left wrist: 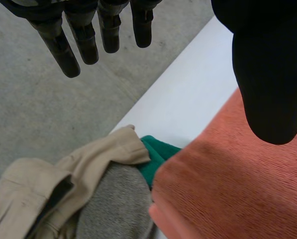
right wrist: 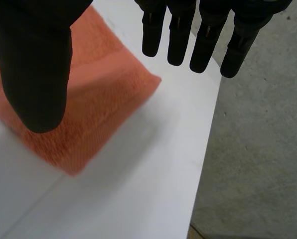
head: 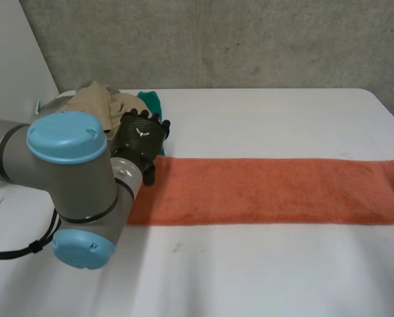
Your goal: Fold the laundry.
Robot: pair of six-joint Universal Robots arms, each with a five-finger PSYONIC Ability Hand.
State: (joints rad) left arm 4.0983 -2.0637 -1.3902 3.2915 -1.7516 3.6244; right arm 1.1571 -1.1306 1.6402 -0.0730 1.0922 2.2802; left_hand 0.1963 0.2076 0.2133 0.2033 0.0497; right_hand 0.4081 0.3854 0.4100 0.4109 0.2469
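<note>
An orange towel (head: 270,191), folded into a long strip, lies flat across the white table (head: 250,271). My left hand (head: 143,135) hovers over the strip's left end, fingers (left wrist: 83,35) straight and the thumb apart, holding nothing. In the left wrist view that end of the towel (left wrist: 228,189) lies below the thumb. My right hand (right wrist: 36,64) hangs above the strip's right end (right wrist: 98,99), near its corner. Its fingers (right wrist: 203,35) are straight too, and nothing is in them.
A pile of laundry sits at the table's back left: a beige garment (head: 98,102), a green cloth (head: 151,102) and a grey piece (left wrist: 113,209), touching the towel's left end. The table's right edge (right wrist: 208,149) runs close to the towel's corner, with concrete floor beyond.
</note>
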